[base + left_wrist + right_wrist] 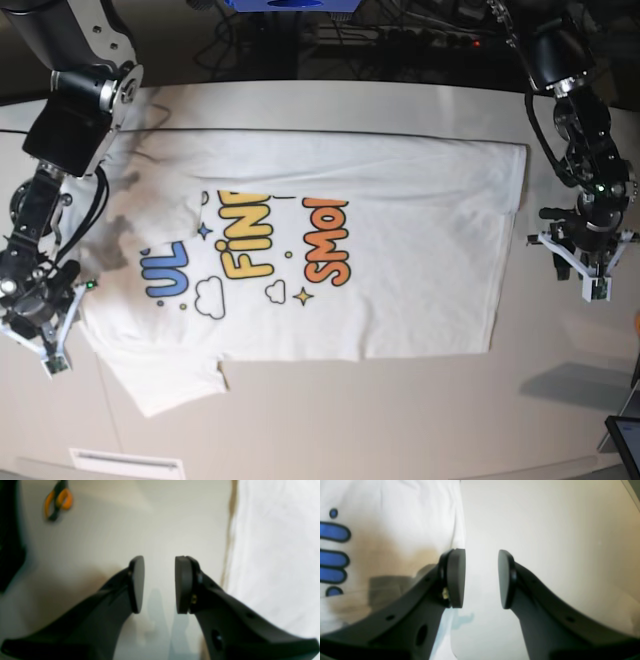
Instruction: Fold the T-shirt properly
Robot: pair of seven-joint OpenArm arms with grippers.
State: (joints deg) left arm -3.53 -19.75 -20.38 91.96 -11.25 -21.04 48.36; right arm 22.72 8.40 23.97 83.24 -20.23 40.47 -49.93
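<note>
Both pincers hanging empty beside the spread T-shirt [330, 250].
Left pincer [159, 585] and right pincer [481, 578] are gaping apart over bare tabletop [400, 420]; the shirt is lying flat between them, lengthwise from one to the other.

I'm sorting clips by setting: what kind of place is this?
Probably a robotics lab bench: a T-shirt spread on a plain table, cables along the back edge, scissors lying nearby.
</note>
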